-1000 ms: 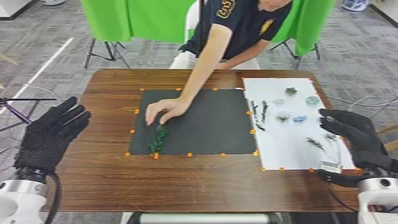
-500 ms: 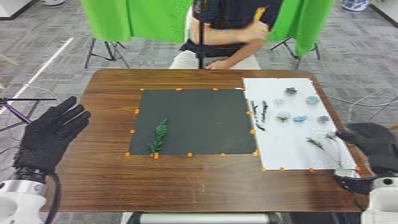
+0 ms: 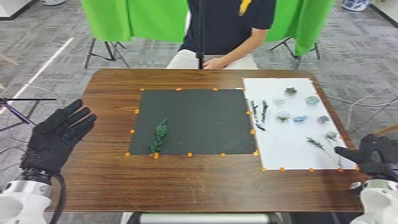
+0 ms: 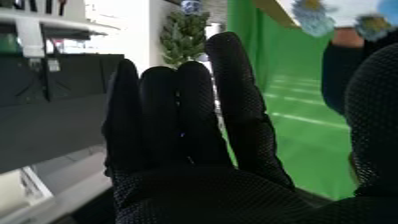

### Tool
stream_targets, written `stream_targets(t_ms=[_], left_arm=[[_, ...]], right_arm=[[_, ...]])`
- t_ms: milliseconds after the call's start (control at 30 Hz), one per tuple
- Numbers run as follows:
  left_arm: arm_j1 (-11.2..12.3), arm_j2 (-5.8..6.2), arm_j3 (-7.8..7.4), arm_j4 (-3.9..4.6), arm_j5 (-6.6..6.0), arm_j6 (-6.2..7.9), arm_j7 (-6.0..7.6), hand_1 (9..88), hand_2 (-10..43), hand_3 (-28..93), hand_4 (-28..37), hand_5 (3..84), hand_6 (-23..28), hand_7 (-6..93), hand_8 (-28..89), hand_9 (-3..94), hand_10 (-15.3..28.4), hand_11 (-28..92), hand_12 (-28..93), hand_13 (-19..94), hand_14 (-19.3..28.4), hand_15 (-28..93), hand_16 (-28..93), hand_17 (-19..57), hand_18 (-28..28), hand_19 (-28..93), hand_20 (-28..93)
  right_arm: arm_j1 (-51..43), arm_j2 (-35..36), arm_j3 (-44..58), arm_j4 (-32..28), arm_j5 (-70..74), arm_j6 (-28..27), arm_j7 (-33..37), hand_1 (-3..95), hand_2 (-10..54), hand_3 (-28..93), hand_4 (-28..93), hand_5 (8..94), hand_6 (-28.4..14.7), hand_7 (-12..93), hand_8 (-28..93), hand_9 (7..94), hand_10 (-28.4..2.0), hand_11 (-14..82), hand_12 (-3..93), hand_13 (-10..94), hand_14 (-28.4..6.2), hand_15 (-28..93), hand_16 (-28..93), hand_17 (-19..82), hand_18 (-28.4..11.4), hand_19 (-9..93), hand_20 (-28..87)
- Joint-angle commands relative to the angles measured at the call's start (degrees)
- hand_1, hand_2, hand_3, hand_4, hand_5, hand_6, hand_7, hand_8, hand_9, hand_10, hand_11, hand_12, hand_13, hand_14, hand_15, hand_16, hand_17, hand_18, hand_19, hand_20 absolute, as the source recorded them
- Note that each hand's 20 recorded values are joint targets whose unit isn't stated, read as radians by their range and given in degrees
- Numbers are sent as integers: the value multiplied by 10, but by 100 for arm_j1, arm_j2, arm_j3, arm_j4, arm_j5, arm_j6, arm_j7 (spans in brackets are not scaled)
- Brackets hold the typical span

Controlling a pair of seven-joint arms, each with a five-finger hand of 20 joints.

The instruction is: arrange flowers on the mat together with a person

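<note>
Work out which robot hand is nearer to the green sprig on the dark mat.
Left. The left hand is left of the green sprig, off the dark mat; the right hand is farther off, by the white mat's near right corner.

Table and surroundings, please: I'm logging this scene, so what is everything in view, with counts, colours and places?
table: one, brown, centre
dark mat: one, dark grey, mid-table
white mat: one, white, table's right side
leafy sprig: one, green, dark mat's near left
rosette flowers: six, dark, pale, green and bluish, white mat
twigs: at least two, dark, white mat's left edge
small sprigs: two, green, white mat's near half
markers: many, orange, mat edges
backdrop: one, green, behind table
floor: grey, around table
left robot hand: one, black, table's left
right robot hand: one, black, white mat's near right corner
</note>
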Motion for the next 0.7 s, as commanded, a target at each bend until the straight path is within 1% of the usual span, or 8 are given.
stream_targets(t_ms=[33, 200, 300, 367, 400, 433, 467, 700], left_arm=[[21, -51, 70, 43, -51, -8, -36, 313, 118, 702, -283, 421, 74, 98, -85, 376, 152, 153, 90, 308, 153, 233, -41, 0, 141, 279, 86], [26, -60, 97, 39, -63, 5, -35, 313, 118, 702, -283, 420, 73, 99, -84, 376, 152, 155, 91, 308, 153, 234, -41, -1, 142, 282, 88], [43, -71, 106, 30, -69, 19, -42, 313, 118, 702, -283, 420, 73, 100, -84, 376, 153, 155, 91, 309, 153, 234, -40, -2, 142, 282, 88], [54, -80, 111, 31, -68, 30, -47, 313, 118, 702, -283, 420, 73, 100, -84, 376, 153, 155, 91, 309, 153, 235, -40, -2, 142, 282, 88], [63, -85, 104, 25, -71, 40, -45, 312, 118, 702, -283, 420, 74, 100, -85, 376, 154, 155, 91, 309, 153, 235, -40, -2, 143, 282, 88], [99, -91, 92, 10, -79, 49, -19, 312, 118, 703, -283, 421, 74, 100, -85, 376, 154, 155, 91, 308, 153, 235, -40, -2, 142, 282, 88], [78, -91, 93, 20, -76, 37, -52, 312, 118, 703, -283, 421, 74, 99, -85, 376, 153, 155, 91, 308, 153, 235, -40, -3, 143, 283, 89], [71, -114, 106, 28, -84, 31, -72, 311, 119, 703, -283, 421, 74, 99, -85, 376, 153, 155, 91, 305, 158, 243, -38, -4, 144, 282, 89]], right_arm=[[396, 103, -145, 298, 409, -242, 41, 290, -95, 647, -283, 663, -38, 346, -140, 496, -203, 657, 497, 370, -229, 790, 410, 173, -245, 754, 237], [627, 63, -208, 456, 780, -546, 27, 327, -95, 645, -282, 710, -24, 320, -141, 535, -189, 655, 508, 404, -219, 786, 441, 188, -245, 749, 286], [677, 34, -243, 499, 798, -735, 102, 356, -95, 687, -281, 742, -17, 304, -143, 562, -180, 648, 504, 425, -212, 783, 444, 192, -245, 743, 301], [666, 30, -257, 468, 958, -697, 189, 381, -95, 696, -280, 760, -14, 305, -97, 585, -173, 644, 504, 441, -206, 780, 447, 194, -243, 738, 309], [659, 24, -273, 472, 969, -605, 199, 422, -95, 680, -280, 776, -17, 314, 3, 601, -169, 642, 509, 454, -202, 777, 453, 196, -242, 733, 318], [664, 26, -293, 483, 984, -490, 177, 467, -95, 668, -272, 791, -19, 336, 57, 619, -165, 643, 512, 470, -197, 777, 456, 199, -240, 730, 323], [619, 17, -286, 445, 983, -441, 215, 488, -95, 679, -274, 798, -17, 350, 83, 630, -162, 643, 519, 481, -193, 776, 460, 203, -238, 729, 325], [624, 55, -370, 284, 1275, 5, 266, 505, -95, 703, -281, 802, -12, 382, 124, 646, -157, 650, 533, 499, -188, 778, 472, 208, -235, 731, 328]])
